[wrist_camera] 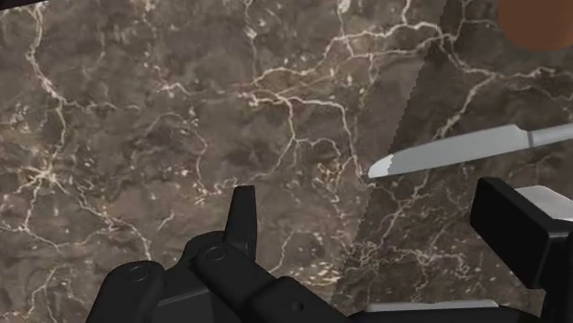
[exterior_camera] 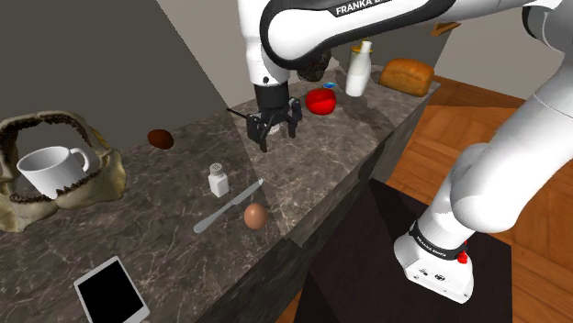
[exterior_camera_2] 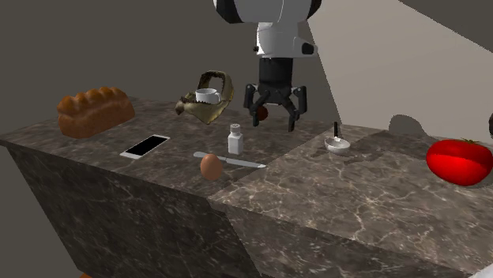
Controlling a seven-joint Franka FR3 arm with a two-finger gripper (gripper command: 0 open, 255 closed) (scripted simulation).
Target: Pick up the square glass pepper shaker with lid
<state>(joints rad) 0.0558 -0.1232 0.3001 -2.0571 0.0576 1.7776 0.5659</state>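
**Open gripper hangs over the counter, shaker standing apart from it**

The all-black two-finger gripper (exterior_camera: 277,133) hangs above the dark marble counter with white veins (exterior_camera: 174,229). Its jaws are spread wide and nothing is between them. In the wrist view the two black fingers (wrist_camera: 241,209) stand well apart over bare stone.

The small square white pepper shaker with a grey lid (exterior_camera: 218,180) stands upright on the counter. In the shoulder view it is to the left of the gripper and nearer the camera, clear of both fingers. In the second exterior view the shaker (exterior_camera_2: 235,140) sits left of the gripper (exterior_camera_2: 273,114) and nearer the counter's front edge.

A grey table knife (exterior_camera: 228,206) lies flat just beside the shaker on its near side. A brown egg (exterior_camera: 255,216) rests next to the blade by the counter's edge.

At the shoulder view's far left a white mug (exterior_camera: 53,171) sits inside a tan jawbone with teeth (exterior_camera: 18,206). A white-framed tablet with a black screen (exterior_camera: 110,292) lies near the bottom edge.

Towards the far right of the counter are:
- a red tomato (exterior_camera: 320,101)
- a white bottle (exterior_camera: 358,70)
- a brown loaf of bread (exterior_camera: 407,75)
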